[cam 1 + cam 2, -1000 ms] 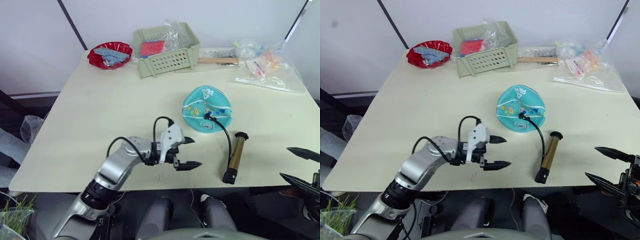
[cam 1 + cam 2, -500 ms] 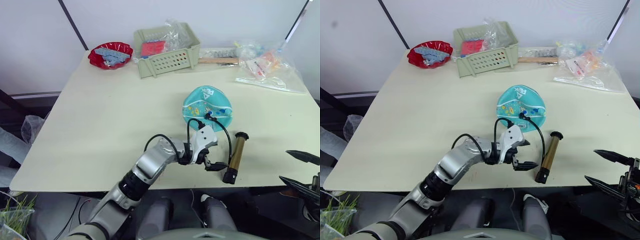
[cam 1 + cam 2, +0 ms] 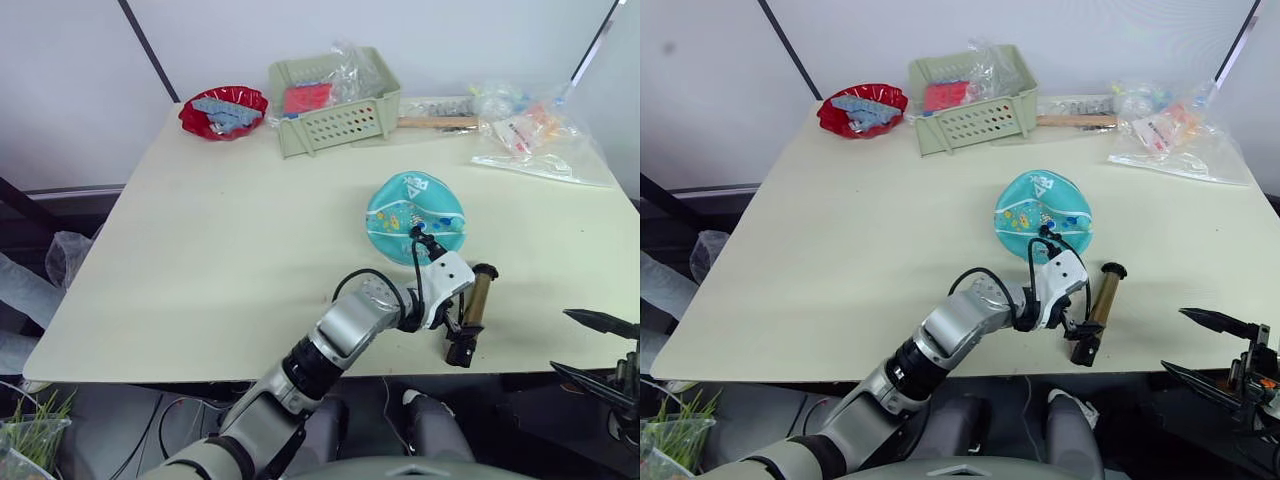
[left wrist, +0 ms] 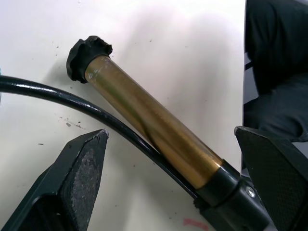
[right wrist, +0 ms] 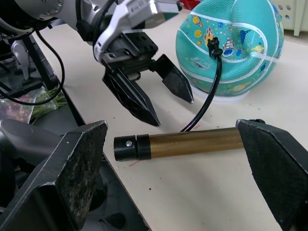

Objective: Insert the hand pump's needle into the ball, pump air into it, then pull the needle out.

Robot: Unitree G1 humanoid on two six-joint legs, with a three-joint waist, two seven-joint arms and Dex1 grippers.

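Jaws open on your left gripper (image 4: 171,178), straddling the hand pump (image 4: 149,120) lying on the surface beside the ball (image 3: 414,215); barrel axis crosses the gap. Right gripper (image 5: 178,159) open, farther off.

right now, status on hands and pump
Left hand open, poised over hand pump. Right hand open, off table edge. Needle seated in ball. Nothing in the way.

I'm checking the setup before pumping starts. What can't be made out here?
- Needle: only its black fitting shows on the ball; the pin is hidden, so its depth is unknown.
- Hand pump: its lower cap is cut off by the left wrist view's edge.
- Basket contents: blurred by clear plastic.
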